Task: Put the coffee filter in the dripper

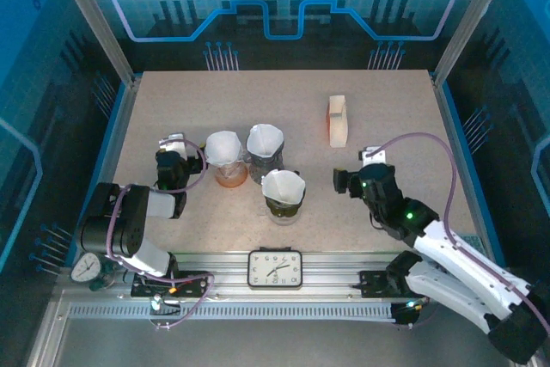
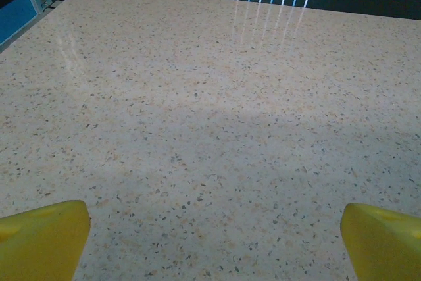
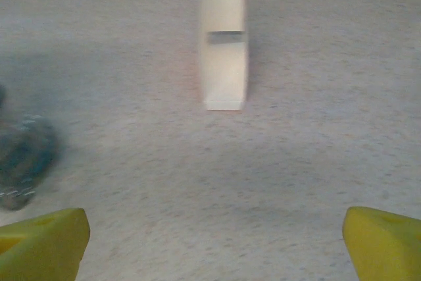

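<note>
Three drippers stand left of the table's middle, and a white coffee filter sits in each: an orange dripper (image 1: pixel 229 174), a dark one (image 1: pixel 265 161) and a greenish one (image 1: pixel 284 205) nearest me. The filters (image 1: pixel 223 147) (image 1: pixel 265 138) (image 1: pixel 283 185) stand up above the rims. My left gripper (image 1: pixel 174 145) (image 2: pixel 214 231) is open just left of the orange dripper, over bare table. My right gripper (image 1: pixel 355 168) (image 3: pixel 214 235) is open to the right of the drippers, facing a cream upright holder (image 1: pixel 338 120) (image 3: pixel 223 37) some way ahead.
A blurred dark dripper (image 3: pixel 23 156) lies at the left edge of the right wrist view. A small clock (image 1: pixel 275 268) sits on the rail at the near edge. Metal frame posts (image 1: pixel 116 49) flank the tabletop (image 1: pixel 395 109).
</note>
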`<act>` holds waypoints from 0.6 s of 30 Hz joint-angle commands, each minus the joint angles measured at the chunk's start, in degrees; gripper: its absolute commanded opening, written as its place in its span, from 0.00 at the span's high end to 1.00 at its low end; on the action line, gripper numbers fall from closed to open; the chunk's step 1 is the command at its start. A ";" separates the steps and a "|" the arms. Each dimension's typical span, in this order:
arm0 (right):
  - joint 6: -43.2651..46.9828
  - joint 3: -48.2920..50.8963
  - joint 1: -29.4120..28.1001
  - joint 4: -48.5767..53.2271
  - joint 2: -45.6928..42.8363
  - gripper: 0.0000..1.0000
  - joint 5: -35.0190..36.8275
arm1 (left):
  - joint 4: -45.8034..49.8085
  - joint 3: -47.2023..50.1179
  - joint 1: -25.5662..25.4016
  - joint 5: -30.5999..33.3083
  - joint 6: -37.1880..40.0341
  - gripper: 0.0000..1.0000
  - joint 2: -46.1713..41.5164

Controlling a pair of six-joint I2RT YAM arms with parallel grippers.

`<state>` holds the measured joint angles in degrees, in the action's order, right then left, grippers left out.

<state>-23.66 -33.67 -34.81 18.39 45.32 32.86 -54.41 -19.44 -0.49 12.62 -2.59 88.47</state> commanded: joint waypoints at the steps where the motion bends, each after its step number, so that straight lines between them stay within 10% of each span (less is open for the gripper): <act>1: 4.95 0.84 6.15 -6.59 1.70 0.00 1.67 | -1.79 -0.51 -0.41 1.18 0.31 0.01 0.26; 18: 18.65 13.31 27.27 -48.11 17.79 0.00 -10.17 | -0.77 -1.13 -0.79 2.06 0.39 0.01 0.30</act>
<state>-8.19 -21.30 -8.23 -15.75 60.20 25.93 -54.33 -19.44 -0.73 13.74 -2.59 88.47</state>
